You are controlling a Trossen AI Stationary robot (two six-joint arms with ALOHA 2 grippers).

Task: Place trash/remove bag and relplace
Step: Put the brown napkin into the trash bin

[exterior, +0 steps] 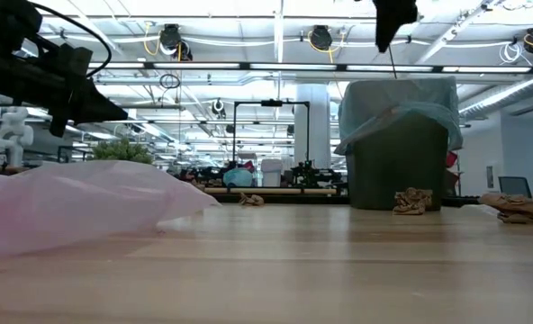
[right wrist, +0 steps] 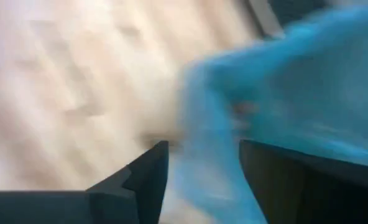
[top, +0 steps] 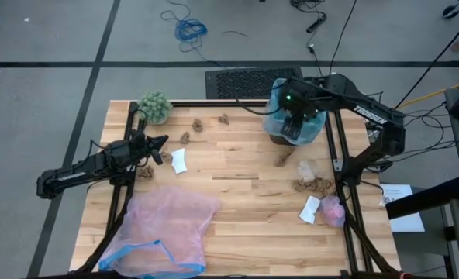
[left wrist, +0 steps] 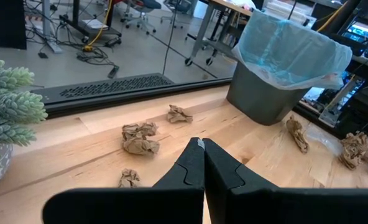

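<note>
right gripper (top: 295,124) over the bin (top: 278,138) at table's 1 o'clock, fingers parted, nothing visibly held. blue bag (left wrist: 293,53) lines it. trash (top: 313,184) scattered at 3 o'clock. left gripper (top: 158,147) closed, empty (waiting). best to lift clear before fetching more.

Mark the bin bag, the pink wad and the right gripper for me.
bag (left wrist: 296,53), left wrist view, inner liner wall.
pink wad (top: 333,211), high view, its middle.
right gripper (right wrist: 202,162), right wrist view, gap between fingers.

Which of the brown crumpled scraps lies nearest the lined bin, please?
The elongated brown scrap just in front of the bin; the other brown scraps lie farther away.
</note>
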